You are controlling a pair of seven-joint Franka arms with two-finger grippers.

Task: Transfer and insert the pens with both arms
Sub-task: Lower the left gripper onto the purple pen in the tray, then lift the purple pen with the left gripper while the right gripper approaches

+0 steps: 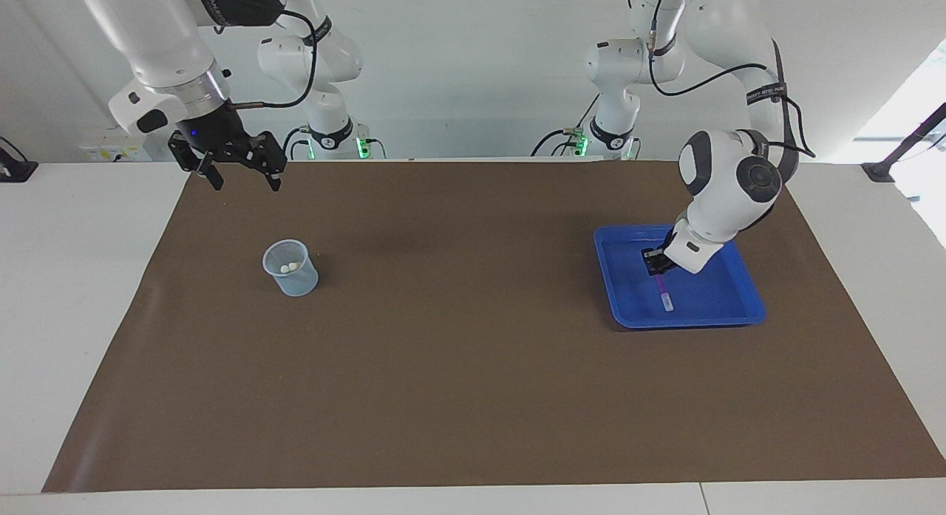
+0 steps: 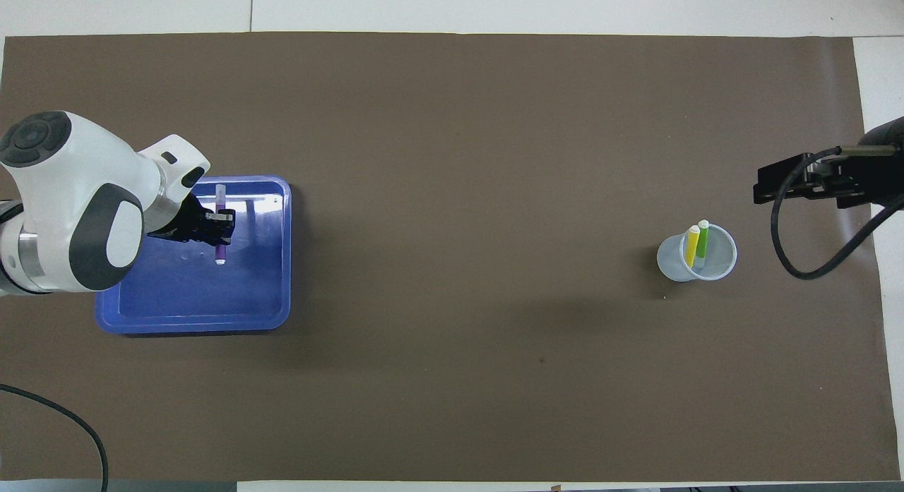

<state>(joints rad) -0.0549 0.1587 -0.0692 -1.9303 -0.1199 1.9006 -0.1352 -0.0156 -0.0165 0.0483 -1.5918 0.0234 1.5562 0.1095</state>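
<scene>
Left pincer clamped on the one purple pen, right of frame.
Held over the single blue tray. Two pens, one yellow and one green, stand in the one clear cup. Right pincer, fingers apart, waits at upper left over the brown-covered worktop.

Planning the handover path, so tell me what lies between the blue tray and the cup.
Nothing: the overhead view shows only bare brown mat between the blue tray and the cup.
</scene>
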